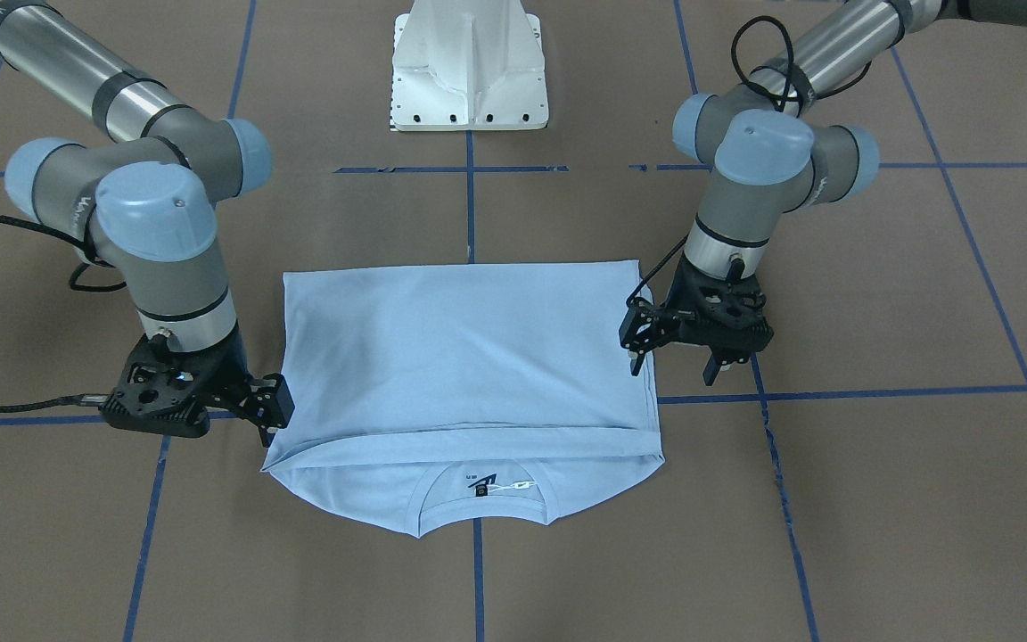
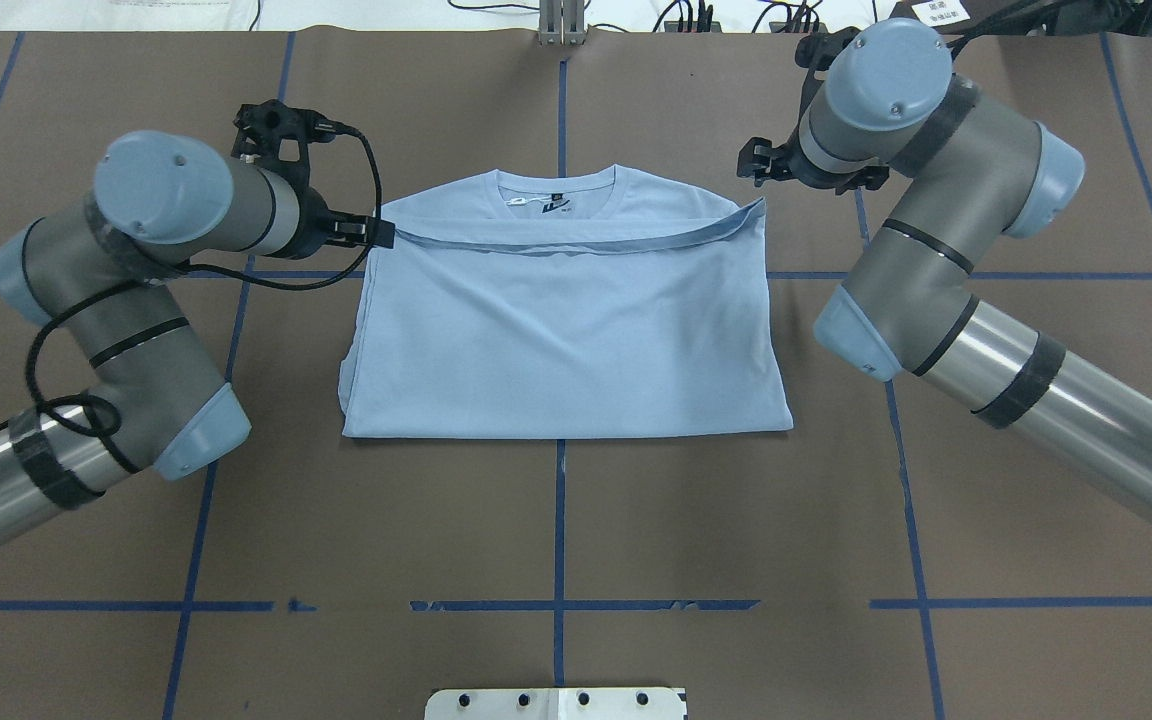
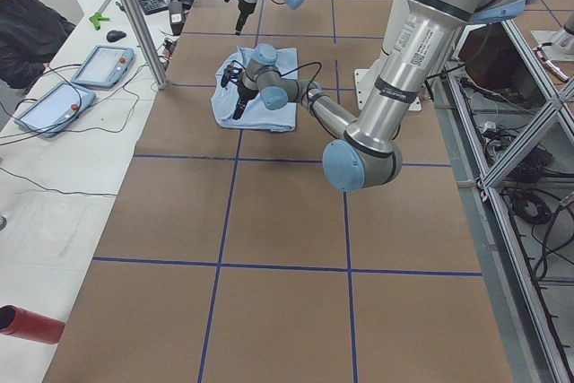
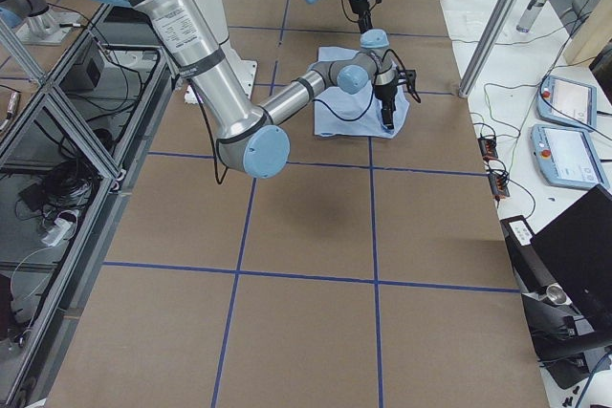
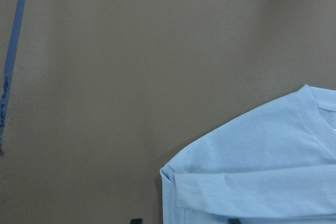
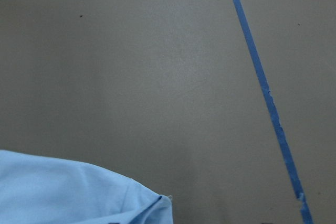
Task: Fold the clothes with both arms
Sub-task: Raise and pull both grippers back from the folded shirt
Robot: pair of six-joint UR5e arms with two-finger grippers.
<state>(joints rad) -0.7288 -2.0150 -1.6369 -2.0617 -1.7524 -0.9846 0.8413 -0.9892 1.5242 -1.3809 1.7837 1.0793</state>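
Nearest to the robot stands the white pedestal base. Between it and the T-shirt there is only brown worktop crossed by blue tape lines. The light blue T-shirt lies flat on the worktop, folded once across. Its fold edge is the side closest to the base, and the hem lies on top, just short of the collar. The left arm reaches in beside one side of the T-shirt and the right arm beside the other. The left claw is at the T-shirt's edge near the hem corner, with its fingers well parted and pointing down. It grips nothing, and the cloth corner lies flat below it. The right claw is just beside the opposite hem corner, which rests free on the worktop. Its fingers seem parted too, though they are less plainly seen. Past the hem the round ribbed collar with the dark neck label is uncovered. Farther than the collar, beyond the worktop's edge, a person in a dark top sits at a white side table with two pendants on it.
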